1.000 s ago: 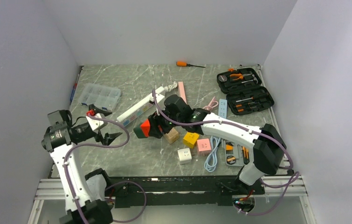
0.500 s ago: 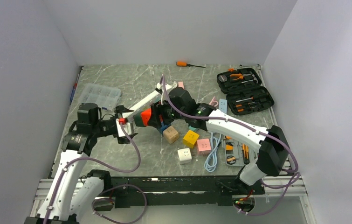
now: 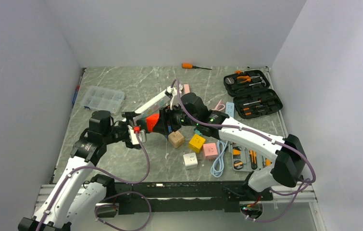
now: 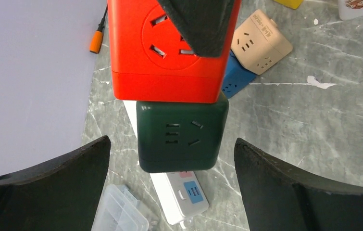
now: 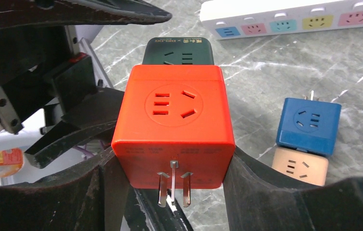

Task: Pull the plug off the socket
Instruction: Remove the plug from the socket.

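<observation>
The right claw is clamped on the two sides of one red cube socket, its three prongs bare and pointing back at the wrist; one dark green cube plug sits flush against the red cube's far face, and both are held off the desk; the left claw stands wide open, one finger on either side of the green cube, touching nothing. Seven cubes in all: besides those two, a blue one touching a beige one, then one yellow, one pink, one white. One long white power strip lies beyond; one orange-handled screwdriver lies at the far edge. Three containers: an open black tool case holding orange-handled pliers and small drivers; a grey tray of orange-and-black tools; a clear compartment box, contents too small to tell.
</observation>
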